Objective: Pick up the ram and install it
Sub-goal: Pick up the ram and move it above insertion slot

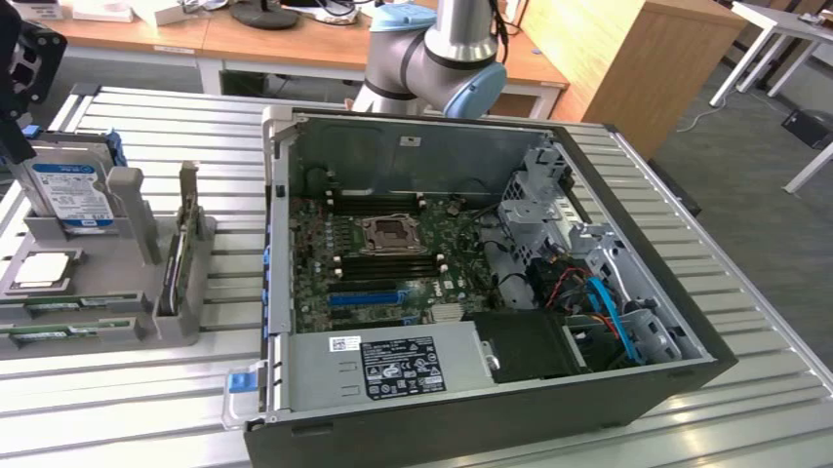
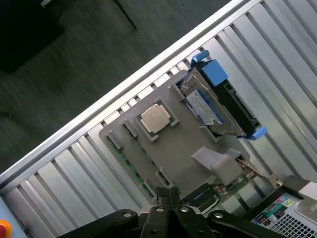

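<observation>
The ram [image 1: 55,309] is a thin green stick lying flat in a low front slot of the grey parts holder [image 1: 131,283], with a second green stick [image 1: 50,333] just in front of it. In the wrist view the ram [image 2: 130,167] runs along the holder's edge [image 2: 183,148]. My gripper [image 2: 168,197] hangs above the holder with its two black fingers pressed together, shut and with nothing between them. In the exterior view the gripper [image 1: 18,144] sits at the far left, over the holder's back. The open computer case [image 1: 430,146] stands in the middle, its motherboard [image 1: 390,244] exposed.
On the holder stand a hard drive with a blue-and-white label [image 1: 72,195], a CPU [image 1: 39,270] and an upright card [image 1: 182,244]. Inside the case are a silver power supply [image 1: 390,366], a blue slot [image 1: 365,295] and blue cables [image 1: 606,302]. The arm's base [image 1: 436,58] rises behind the case.
</observation>
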Controlling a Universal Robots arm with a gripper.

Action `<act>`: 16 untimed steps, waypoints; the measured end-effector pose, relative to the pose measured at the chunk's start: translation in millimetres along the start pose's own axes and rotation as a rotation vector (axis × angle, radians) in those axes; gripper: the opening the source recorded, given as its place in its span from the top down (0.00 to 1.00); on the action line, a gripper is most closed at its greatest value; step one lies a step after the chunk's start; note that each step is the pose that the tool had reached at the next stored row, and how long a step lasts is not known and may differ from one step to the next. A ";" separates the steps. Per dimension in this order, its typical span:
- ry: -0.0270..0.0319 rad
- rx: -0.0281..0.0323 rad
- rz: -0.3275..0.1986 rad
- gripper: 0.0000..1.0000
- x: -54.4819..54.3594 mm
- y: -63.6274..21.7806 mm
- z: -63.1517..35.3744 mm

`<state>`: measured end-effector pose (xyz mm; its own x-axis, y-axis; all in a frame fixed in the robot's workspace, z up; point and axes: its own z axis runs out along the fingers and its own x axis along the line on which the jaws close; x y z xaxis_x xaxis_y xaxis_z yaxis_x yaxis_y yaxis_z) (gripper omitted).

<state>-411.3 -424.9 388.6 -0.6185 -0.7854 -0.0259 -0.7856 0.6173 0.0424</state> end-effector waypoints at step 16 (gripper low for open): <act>0.0136 -0.0066 -0.291 0.89 0.0 -0.1 0.7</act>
<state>-411.2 -424.9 387.9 -0.3665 -0.9301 -0.0245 -0.9299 0.3653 0.0416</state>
